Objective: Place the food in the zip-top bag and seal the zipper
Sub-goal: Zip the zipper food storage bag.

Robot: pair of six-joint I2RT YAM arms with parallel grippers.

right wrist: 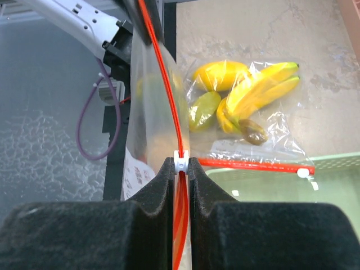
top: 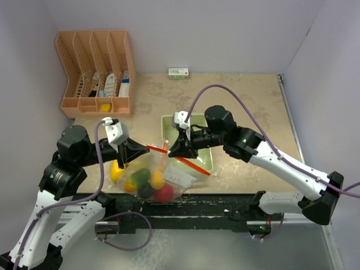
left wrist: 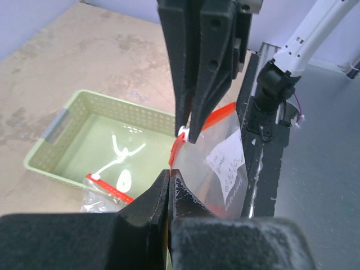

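1. Clamps left hand point(left wrist: 170, 175) on the zipper point(right wrist: 163, 84); pinches its white slider point(left wrist: 182, 133) in right hand point(right wrist: 180, 165).
2. Keeps zipper's long axis hand to hand, above worktop point(top: 242, 107); zip-top bag point(left wrist: 205, 169) hanging below.
3. Counts two bags, one zipper each; one tray point(left wrist: 124, 104).
4. Finds food point(right wrist: 261, 90) in second bag point(right wrist: 275, 135), flat beyond right hand.
5. Judged next: slider along that axis.

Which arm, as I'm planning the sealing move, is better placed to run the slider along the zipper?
Right. The right tool is shut on the white slider of the zipper, so it could likely pull along the strip; the left tool pinches the end of the bag, anchoring it.
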